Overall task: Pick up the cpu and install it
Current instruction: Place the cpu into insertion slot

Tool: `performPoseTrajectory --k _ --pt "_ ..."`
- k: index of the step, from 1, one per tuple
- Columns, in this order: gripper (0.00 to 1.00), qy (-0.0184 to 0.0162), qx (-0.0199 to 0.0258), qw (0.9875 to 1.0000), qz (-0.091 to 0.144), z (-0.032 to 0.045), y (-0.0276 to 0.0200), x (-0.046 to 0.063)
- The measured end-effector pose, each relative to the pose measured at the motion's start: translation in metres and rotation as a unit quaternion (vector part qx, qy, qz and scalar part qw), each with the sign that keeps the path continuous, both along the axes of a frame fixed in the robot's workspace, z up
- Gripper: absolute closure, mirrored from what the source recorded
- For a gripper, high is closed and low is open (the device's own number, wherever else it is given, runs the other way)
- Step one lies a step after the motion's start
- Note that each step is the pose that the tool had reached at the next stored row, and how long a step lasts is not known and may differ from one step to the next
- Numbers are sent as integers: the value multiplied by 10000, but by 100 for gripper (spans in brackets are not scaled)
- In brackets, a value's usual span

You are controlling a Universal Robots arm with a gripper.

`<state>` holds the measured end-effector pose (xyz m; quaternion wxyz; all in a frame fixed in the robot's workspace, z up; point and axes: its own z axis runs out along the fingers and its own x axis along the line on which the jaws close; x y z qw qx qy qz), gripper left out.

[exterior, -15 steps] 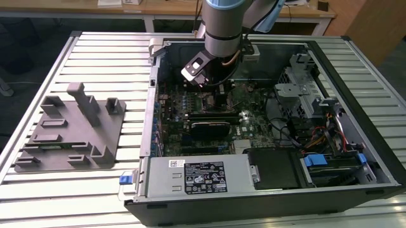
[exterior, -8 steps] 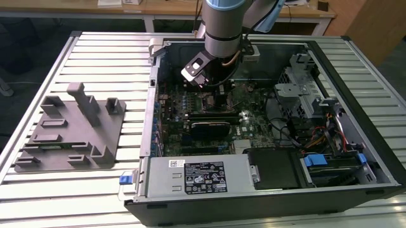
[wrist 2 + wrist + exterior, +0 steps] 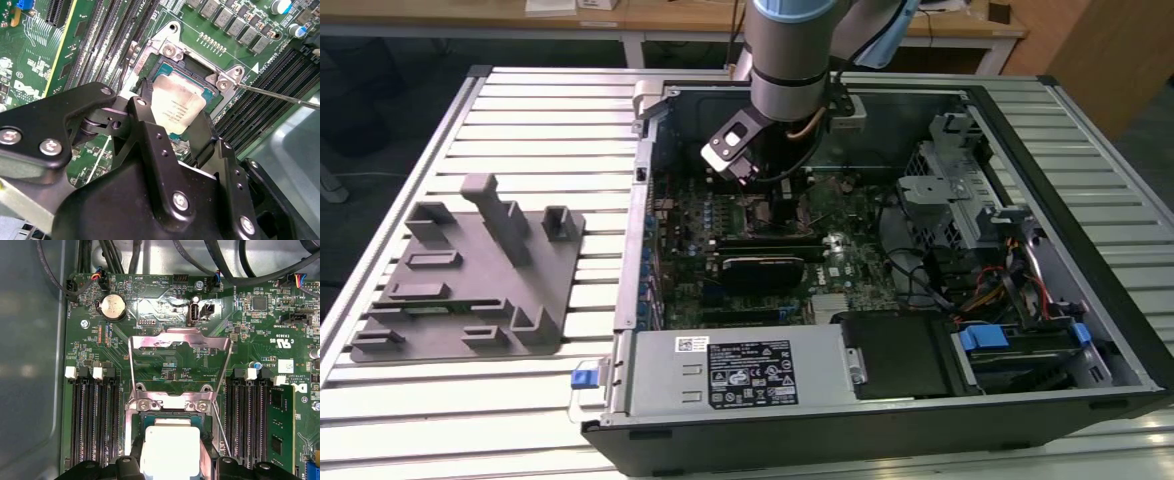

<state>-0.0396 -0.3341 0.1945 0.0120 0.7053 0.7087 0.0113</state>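
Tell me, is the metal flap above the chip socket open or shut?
Open: the flap lies swung back over the green board, leaving the silver chip uncovered.

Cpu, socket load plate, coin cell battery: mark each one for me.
cpu (image 3: 177, 107): second wrist view, middle of its silver top.
socket load plate (image 3: 150, 341): first wrist view, cross bar away from its hinge.
coin cell battery (image 3: 113, 306): first wrist view, centre of its face.

My gripper has the cpu between two open black fingers, still in the metal-framed socket; a thin lever sticks out beside it
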Motion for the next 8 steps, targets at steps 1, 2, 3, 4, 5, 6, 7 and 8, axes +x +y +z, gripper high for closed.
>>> performPoseTrajectory --k 1,2,3,4,5,6,7,8 --pt "47 0 0 10000 0 0 0 0" --pt "47 0 0 10000 0 0 0 0" --pt "47 0 1 10000 0 0 0 0" --pt "47 -3 10 10000 0 -4 3 1" --pt "46 -4 9 10000 0 -5 3 2" --pt "46 -2 6 10000 0 -4 2 1" --pt "40 -1 3 10000 0 -1 1 0" --pt "40 0 2 10000 0 0 0 0"
